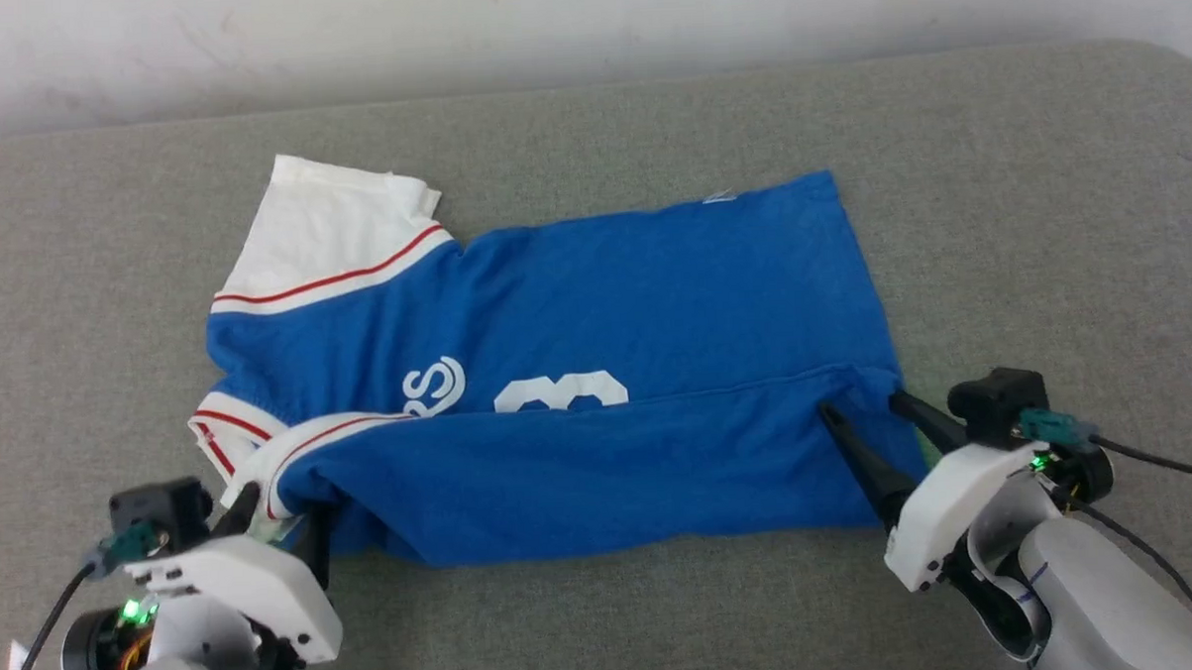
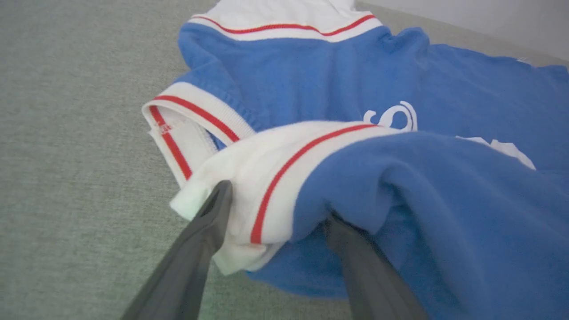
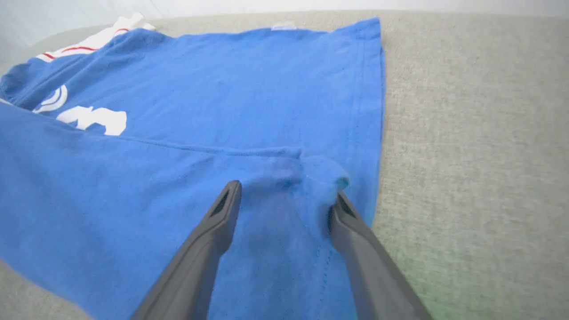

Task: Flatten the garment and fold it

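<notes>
Blue shirt (image 1: 595, 305) mid-frame on grey worktop (image 1: 1048, 210), near edge folded up over number. At lower left, left pincer (image 1: 283, 507); at lower right, right pincer (image 1: 860, 405): both spread wide, clamping nothing. Back out low and straight, avoid snagging fold.

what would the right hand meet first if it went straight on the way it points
The garment: its folded edge bunches just ahead of the open right hand, probably touching it.
</notes>
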You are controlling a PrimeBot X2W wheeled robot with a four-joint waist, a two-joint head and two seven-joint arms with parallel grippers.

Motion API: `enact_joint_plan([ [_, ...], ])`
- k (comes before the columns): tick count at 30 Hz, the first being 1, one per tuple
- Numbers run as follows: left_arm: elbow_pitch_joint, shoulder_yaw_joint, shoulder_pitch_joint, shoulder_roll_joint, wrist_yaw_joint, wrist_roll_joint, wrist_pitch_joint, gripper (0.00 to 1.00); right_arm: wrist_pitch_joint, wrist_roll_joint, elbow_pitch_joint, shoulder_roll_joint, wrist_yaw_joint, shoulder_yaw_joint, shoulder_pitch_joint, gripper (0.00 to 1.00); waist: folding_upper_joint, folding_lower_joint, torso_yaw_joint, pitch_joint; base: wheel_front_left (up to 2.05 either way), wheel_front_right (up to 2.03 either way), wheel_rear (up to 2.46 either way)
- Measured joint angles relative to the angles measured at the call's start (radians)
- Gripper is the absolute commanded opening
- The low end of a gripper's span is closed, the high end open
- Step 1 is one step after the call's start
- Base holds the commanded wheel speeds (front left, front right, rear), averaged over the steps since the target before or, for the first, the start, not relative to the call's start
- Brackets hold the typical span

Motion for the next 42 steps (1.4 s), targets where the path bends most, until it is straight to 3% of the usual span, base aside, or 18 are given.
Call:
enact_joint_plan([
  [5, -0.044, 0.043, 0.072, -0.008, 0.038, -0.021, -0.044, 1.0, -0.081, -0.004, -0.037, -0.016, 0.0, -0.017, 0.035, 1.0, 0.0, -0.0002, 0.004, -0.036, 0.0, 0.0, 0.0],
  [7, -0.116, 0.072, 0.116, 0.011, 0.067, -0.03, -0.036, 1.0, -0.096, -0.019, -0.093, -0.017, 0.0, -0.049, 0.09, 1.0, 0.0, -0.0002, 0.008, -0.069, 0.0, 0.0, 0.0],
  [11, -0.194, 0.088, 0.143, 0.059, 0.079, -0.04, 0.016, 1.0, -0.088, -0.051, -0.165, -0.016, 0.0, -0.086, 0.144, 1.0, 0.0, -0.0003, 0.01, -0.101, 0.0, 0.0, 0.0],
  [15, -0.276, 0.066, 0.145, 0.143, 0.05, -0.1, 0.193, 1.0, -0.025, -0.116, -0.314, 0.002, 0.0, -0.159, 0.221, 1.0, 0.0, -0.0004, 0.005, -0.14, 0.0, 0.0, 0.0],
  [20, -0.245, 0.012, 0.113, 0.185, 0.017, -0.153, 0.36, 1.0, 0.045, -0.163, -0.455, 0.033, 0.0, -0.205, 0.28, 1.0, 0.0, -0.0004, -0.019, -0.14, 0.0, 0.0, 0.0],
  [26, -0.133, -0.01, 0.028, 0.174, -0.005, -0.168, 0.407, 1.0, 0.094, -0.187, -0.55, 0.062, 0.0, -0.244, 0.319, 1.0, 0.0, -0.0001, -0.052, -0.099, 0.0, 0.0, 0.0],
  [35, -0.013, -0.084, -0.041, 0.16, -0.039, -0.167, 0.508, 1.0, 0.127, -0.183, -0.56, 0.075, 0.0, -0.28, 0.34, 1.0, 0.0, -0.0002, -0.102, -0.05, 0.0, 0.0, 0.0],
  [36, -0.008, -0.089, -0.046, 0.165, -0.049, -0.168, 0.52, 0.71, 0.136, -0.177, -0.556, 0.073, 0.0, -0.285, 0.343, 1.0, 0.0, -0.0003, -0.106, -0.046, 0.0, 0.0, 0.0],
  [37, -0.004, -0.092, -0.051, 0.17, -0.059, -0.172, 0.534, 0.23, 0.146, -0.17, -0.551, 0.073, 0.0, -0.292, 0.346, 1.0, 0.0, -0.0003, -0.11, -0.042, 0.0, 0.0, 0.0],
  [38, -0.001, -0.091, -0.054, 0.171, -0.063, -0.178, 0.541, 0.0, 0.161, -0.163, -0.546, 0.07, 0.0, -0.295, 0.348, 1.0, 0.0, -0.0003, -0.113, -0.039, 0.0, 0.0, 0.0],
  [42, 0.005, -0.095, -0.056, 0.17, -0.081, -0.199, 0.553, 0.0, 0.271, -0.117, -0.514, 0.044, 0.0, -0.293, 0.346, 1.0, 0.0, -0.0002, -0.112, -0.037, 0.0, 0.0, 0.0],
])
